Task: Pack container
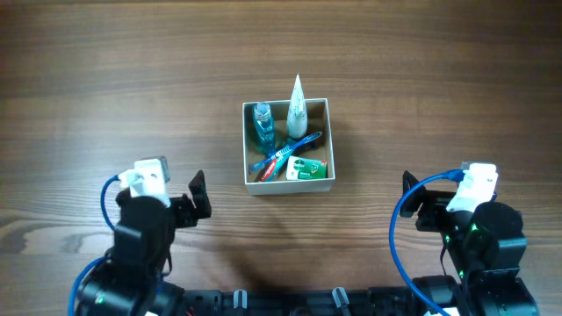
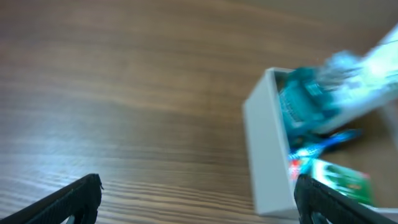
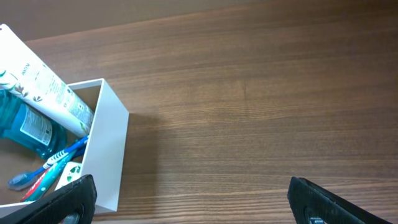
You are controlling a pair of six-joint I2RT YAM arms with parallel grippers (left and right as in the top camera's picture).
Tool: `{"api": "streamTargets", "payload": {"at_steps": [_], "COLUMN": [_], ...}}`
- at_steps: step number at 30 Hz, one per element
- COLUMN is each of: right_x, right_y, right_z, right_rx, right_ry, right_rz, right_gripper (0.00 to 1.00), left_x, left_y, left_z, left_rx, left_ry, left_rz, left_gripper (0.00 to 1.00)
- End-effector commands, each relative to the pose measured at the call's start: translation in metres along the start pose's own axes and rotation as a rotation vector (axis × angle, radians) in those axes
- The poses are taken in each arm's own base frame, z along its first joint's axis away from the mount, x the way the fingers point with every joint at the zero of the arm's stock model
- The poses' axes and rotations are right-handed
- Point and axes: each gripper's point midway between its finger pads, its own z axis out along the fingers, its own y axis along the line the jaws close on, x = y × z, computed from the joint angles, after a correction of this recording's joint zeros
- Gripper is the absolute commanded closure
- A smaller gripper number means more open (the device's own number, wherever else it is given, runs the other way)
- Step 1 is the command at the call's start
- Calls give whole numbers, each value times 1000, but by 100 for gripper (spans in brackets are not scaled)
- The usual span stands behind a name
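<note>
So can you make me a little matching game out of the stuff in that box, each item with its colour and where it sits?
Items:
1. bottle
2. tube
3. small packet
4. toothbrushes

Descriptions:
A. green and white, near right corner
B. white, tip poking out past the far wall of the container
C. blue, lying slantwise across the middle
D. clear teal, far left corner

Pairs: 1-D, 2-B, 3-A, 4-C.
</note>
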Motion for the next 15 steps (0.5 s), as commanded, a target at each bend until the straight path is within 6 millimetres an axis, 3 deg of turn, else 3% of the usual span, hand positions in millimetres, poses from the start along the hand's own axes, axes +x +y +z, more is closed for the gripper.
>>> {"api": "streamTargets", "payload": {"at_steps": [1,6,10,15], "right_x": [-1,1,2,2], "right_y": [-3,-3,-3,-3], "right_z": [2,5,5,5], "right_rx": [17,19,21,22], "right_ry": [-1,11,14,14], "right_rz": [15,89,222,256], "right_gripper": [0,0,0,0], "left_x": [-2,-17,-18,-22], "left_y": [11,4,10,14], "left_z": [15,22,28,32], "left_rx": [-83,-64,-92,-93], "left_ry": [-43,-98,-89,-88], "left_rz": [-16,-29,-39,12], "left_gripper": [0,0,0,0]}}
